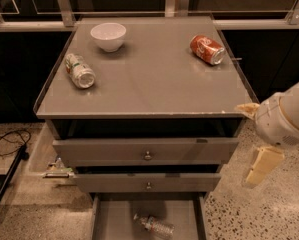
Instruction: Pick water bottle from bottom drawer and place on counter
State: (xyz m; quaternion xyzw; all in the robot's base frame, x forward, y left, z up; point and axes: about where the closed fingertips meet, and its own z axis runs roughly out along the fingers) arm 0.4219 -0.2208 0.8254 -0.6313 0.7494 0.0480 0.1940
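Note:
The water bottle (154,226), clear with a white cap, lies on its side on the floor of the open bottom drawer (114,223), at the bottom edge of the view. The counter (154,81) is the glossy grey top above the three drawers. My gripper (244,145) hangs at the right of the cabinet, level with the upper drawers. It is open and empty, with one cream finger (262,166) pointing down and the other tip (247,109) near the counter's front right corner. It is well above and to the right of the bottle.
On the counter lie a silver-green can (80,70) at the left, an orange-red soda can (207,49) at the back right and a white bowl (108,36) at the back. The two upper drawers stand slightly open. Cables (9,140) and a stand are on the floor at the left.

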